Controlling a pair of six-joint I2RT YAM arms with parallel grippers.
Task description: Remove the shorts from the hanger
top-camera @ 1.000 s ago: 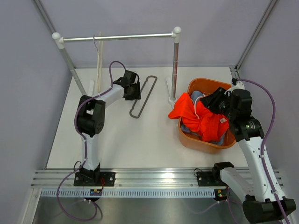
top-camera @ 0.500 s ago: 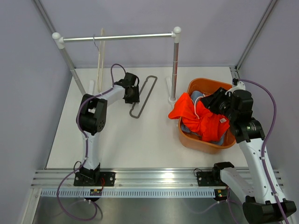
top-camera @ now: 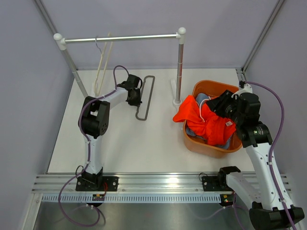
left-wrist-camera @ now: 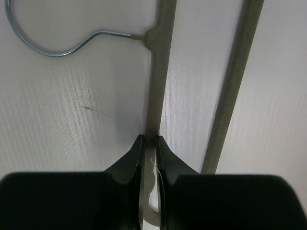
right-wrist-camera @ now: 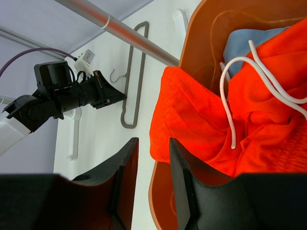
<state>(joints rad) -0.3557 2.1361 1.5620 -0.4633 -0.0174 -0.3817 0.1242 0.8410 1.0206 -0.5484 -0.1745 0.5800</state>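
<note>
**Supervisor:** Report the left side.

**Operator:** On my top view, a cream hanger [top-camera: 100, 67] hangs from the rack rail [top-camera: 120, 38] at far left. My left arm [top-camera: 93, 120] extends to a grey hanger [top-camera: 148, 98] lying flat on the bench [top-camera: 120, 143]. In the left wrist view, the left jaws are clenched on one long bar of that hanger. Its steel hook [left-wrist-camera: 48, 45] lies off to the bar's left.

**Supervisor:** Location of the shorts?

**Operator:** Both pairs sit in the orange tub [top-camera: 211, 149], right of the rack post [top-camera: 179, 67]. The orange shorts [top-camera: 206, 124] lie on top and spill over the tub's left rim. The light blue shorts [top-camera: 201, 98] show only as patches under them, on the near and far sides. A white drawstring [right-wrist-camera: 229, 110] trails across the orange cloth.

**Supervisor:** Right side?

**Operator:** My right arm [top-camera: 256, 139] holds the right jaws over the tub. They are released, with the fingers [right-wrist-camera: 125, 167] apart above the edge of the orange cloth. I cannot tell whether they touch it.
</note>
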